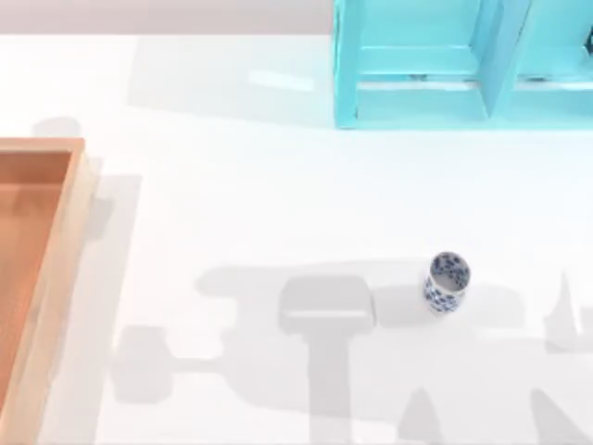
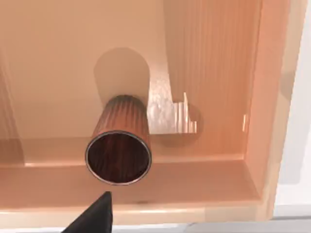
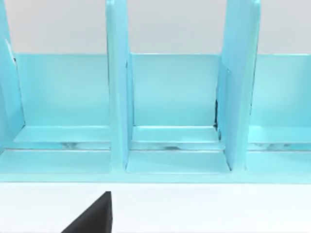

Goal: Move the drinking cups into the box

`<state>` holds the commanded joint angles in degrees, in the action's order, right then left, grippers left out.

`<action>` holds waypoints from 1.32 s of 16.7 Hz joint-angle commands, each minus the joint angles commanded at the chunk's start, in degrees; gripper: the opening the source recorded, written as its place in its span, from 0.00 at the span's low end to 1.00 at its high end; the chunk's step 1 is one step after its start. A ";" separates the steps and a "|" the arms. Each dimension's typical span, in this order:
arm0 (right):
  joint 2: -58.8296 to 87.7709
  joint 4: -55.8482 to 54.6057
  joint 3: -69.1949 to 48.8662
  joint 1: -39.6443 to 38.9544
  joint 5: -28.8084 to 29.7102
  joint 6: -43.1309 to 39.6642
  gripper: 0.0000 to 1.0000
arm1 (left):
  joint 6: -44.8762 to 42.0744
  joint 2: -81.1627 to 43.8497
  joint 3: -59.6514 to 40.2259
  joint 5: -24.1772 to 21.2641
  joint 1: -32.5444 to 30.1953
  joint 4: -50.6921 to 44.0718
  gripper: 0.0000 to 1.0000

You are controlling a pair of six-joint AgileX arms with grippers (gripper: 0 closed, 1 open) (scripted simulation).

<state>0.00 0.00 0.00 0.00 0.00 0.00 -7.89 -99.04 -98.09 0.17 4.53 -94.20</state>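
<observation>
The ribbed brown cup (image 2: 119, 150) stands inside the wooden box (image 1: 57, 269) at the table's left edge, the blue-patterned cup (image 1: 447, 282) stands on the table (image 1: 278, 204) toward its right, and I cannot tell either hand's state.

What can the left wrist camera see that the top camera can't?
The left wrist view shows the reddish-brown ribbed cup standing on the floor inside the wooden box, near a corner, plus a dark gripper finger tip at the picture's edge.

The top view shows the white cup with blue flowers standing on the white table, and the turquoise shelf unit at the far side.

Both show the wooden box; in the top view it sits at the table's left edge, partly cut off.
</observation>
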 joint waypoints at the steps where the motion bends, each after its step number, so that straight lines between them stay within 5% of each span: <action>1: 0.00 0.00 0.00 0.00 0.00 0.00 1.00 | 3.81 -3.18 -3.08 0.73 -4.46 0.18 1.00; 13: 0.00 0.00 0.00 0.00 0.00 0.00 1.00 | 56.42 -38.23 -38.91 7.84 -55.81 7.41 1.00; 16: 0.00 0.00 0.00 0.00 0.00 0.00 1.00 | 62.10 -41.12 -42.69 8.75 -61.24 9.50 1.00; 22: 0.00 0.00 0.00 0.00 0.00 0.00 1.00 | 62.84 -41.31 -42.87 8.78 -61.88 10.01 1.00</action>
<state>0.00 0.00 0.00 0.00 0.00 0.00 54.94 -140.34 -140.96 8.95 -57.35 -84.18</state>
